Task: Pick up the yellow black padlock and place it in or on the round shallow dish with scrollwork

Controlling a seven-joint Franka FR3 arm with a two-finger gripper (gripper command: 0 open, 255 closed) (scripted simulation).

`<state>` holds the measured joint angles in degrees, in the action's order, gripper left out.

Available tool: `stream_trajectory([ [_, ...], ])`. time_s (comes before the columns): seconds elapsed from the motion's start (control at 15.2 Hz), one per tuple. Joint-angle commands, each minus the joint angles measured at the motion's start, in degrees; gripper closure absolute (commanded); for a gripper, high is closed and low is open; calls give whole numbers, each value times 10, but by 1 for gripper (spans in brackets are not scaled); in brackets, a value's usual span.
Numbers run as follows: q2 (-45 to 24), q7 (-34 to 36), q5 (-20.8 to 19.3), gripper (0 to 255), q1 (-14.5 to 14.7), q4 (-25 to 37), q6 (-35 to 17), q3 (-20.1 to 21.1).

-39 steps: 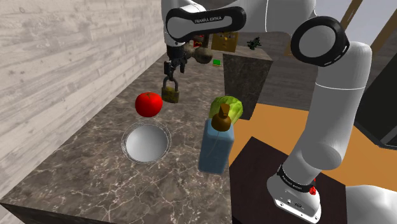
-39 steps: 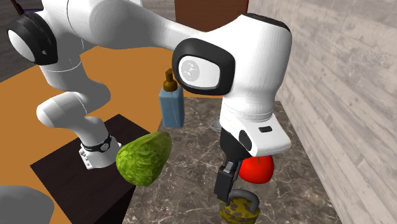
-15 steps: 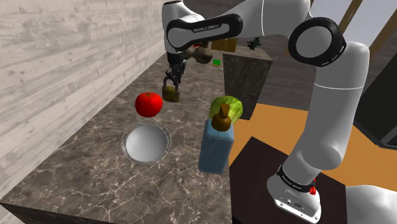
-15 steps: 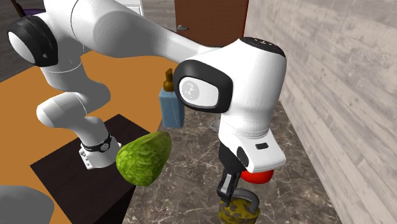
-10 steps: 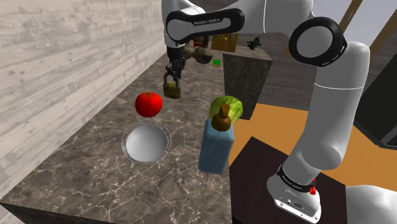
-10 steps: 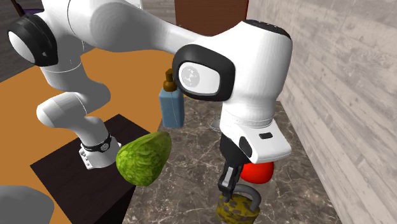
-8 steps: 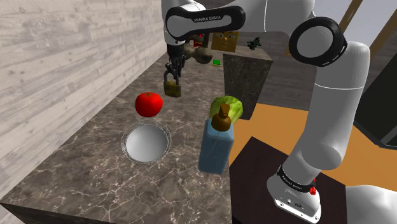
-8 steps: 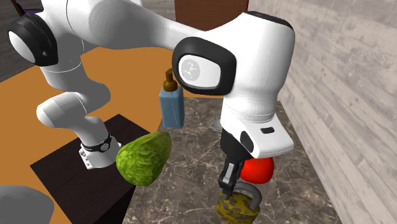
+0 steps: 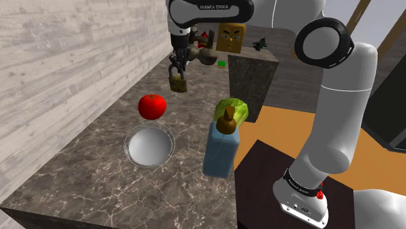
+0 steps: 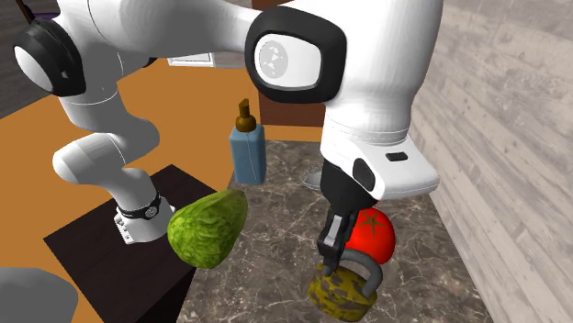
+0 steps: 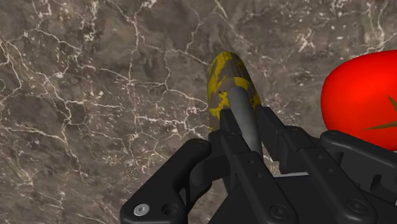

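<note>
The all-black two-finger gripper was clenched on the grey metal shackle of the yellow and black mottled padlock. The padlock hung below the fingers, in the air over the dark brown marble counter, without touching it. In the shoulder view it hung higher than the round red tomato and a little to its right, near the pale wooden wall. In the wrist view the shackle ran between the two fingers, the lock body lay beyond them, and the tomato was just beside. The round shallow dish, drawn plain grey-white with a thin patterned rim, lay on the counter near the tomato and well apart from the padlock. At the shoulder view's right of the dish stood a blue bottle with a brown pump top, and behind it lay a green leafy vegetable.
</note>
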<state>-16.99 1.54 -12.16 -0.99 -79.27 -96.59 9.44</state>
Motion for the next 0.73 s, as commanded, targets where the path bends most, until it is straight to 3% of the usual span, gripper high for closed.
stream_trajectory([
  [0.0,-2,-3,0,255,1,21,18,0],
  [0.4,-15,-10,-2,255,5,84,68,0],
  [0.66,26,34,1,255,31,36,69,16],
])
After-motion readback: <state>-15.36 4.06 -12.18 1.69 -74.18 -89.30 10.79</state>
